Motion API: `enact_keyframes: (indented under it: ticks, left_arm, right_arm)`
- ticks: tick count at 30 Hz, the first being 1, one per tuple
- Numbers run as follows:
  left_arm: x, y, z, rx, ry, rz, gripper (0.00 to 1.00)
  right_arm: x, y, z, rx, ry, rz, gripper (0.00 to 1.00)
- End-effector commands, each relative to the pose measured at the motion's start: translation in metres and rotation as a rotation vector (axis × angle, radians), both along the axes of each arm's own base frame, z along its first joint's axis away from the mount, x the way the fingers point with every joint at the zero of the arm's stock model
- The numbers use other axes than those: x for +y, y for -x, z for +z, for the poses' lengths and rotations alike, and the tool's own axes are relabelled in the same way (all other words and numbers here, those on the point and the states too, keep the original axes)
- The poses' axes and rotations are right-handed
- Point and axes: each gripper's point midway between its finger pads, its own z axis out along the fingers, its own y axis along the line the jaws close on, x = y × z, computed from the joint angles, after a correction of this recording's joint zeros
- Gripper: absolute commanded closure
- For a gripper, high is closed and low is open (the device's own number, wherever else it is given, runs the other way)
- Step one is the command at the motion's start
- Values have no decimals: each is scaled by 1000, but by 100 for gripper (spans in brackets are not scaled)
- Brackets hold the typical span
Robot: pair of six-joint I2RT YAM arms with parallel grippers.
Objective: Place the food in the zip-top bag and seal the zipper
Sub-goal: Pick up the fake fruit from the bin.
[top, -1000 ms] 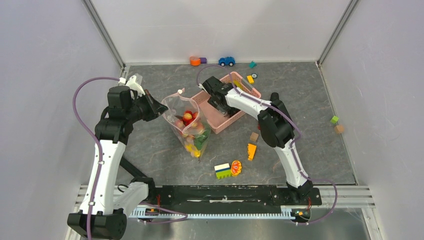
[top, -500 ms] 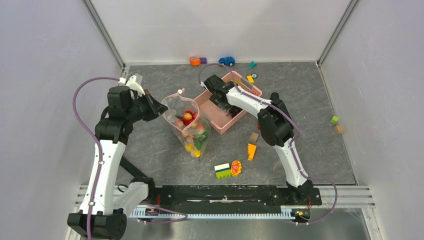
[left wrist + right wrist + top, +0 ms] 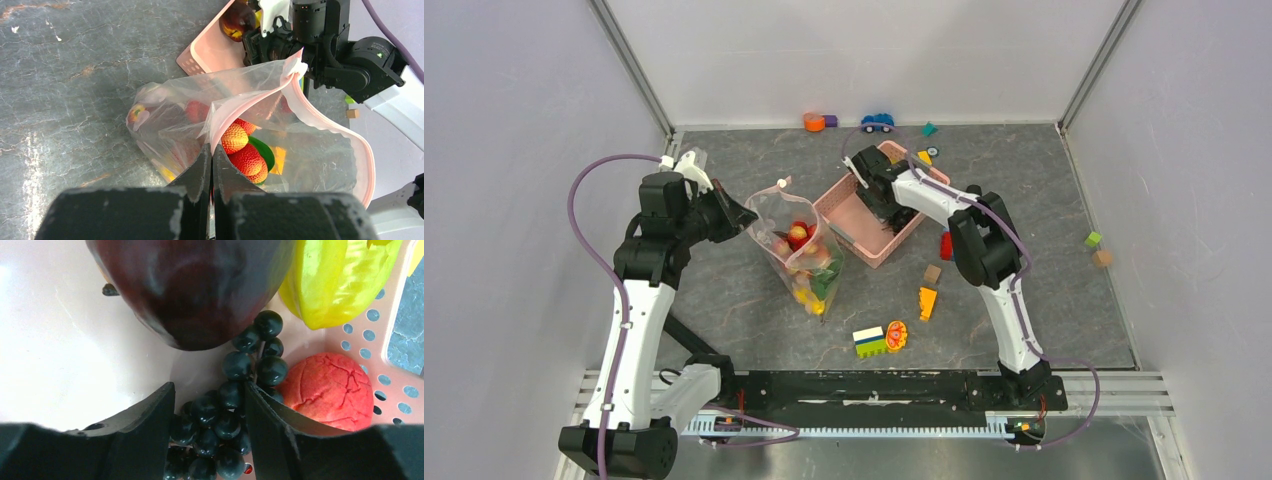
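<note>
Right tool [image 3: 209, 390] shifted deeper — half-open around one berry cluster [image 3: 226, 426] (left tool [image 3: 211, 151] pinches one bag [image 3: 320, 160]).

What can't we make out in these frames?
- Right wrist: whether the right gripper grips the dark berries; its fingers and the bottom edge hide the cluster's lower part.
- Top external: pink basket contents, under the right arm.
- Left wrist: food low in the zip-top bag, hazed by wrinkled film.

Dark grey marbled surface [image 3: 744, 300], boxed by pale walls [image 3: 854, 50] at the back and both sides, metal posts [image 3: 629, 65] at its far corners. A black rail [image 3: 874, 385] lines the near edge. Light seems even, perhaps overhead.
</note>
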Motion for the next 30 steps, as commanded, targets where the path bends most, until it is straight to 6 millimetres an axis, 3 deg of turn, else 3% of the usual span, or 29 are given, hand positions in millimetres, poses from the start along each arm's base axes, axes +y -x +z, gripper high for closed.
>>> enact_keyframes:
  ticks: [1, 5, 8, 14, 23, 30]
  left_arm:
    - [1, -2, 7, -23, 2, 5, 98]
    - [1, -3, 7, -23, 5, 0, 98]
    - [1, -3, 6, -20, 4, 4, 98]
    - [0, -3, 6, -19, 7, 0, 98]
    - [-2, -1, 9, -30, 13, -10, 98]
    - [-4, 0, 9, -27, 23, -23, 98]
  right_arm:
    - [-3, 23, -24, 73, -43, -52, 45]
    - [-8, 27, -35, 52, -63, -128, 57]
    - [-7, 28, -35, 25, -100, -151, 74]
    - [2, 16, -3, -80, -191, -152, 100]
    - [18, 1, 87, -319, -408, -109, 100]
    - [25, 12, 149, -448, -572, -42, 100]
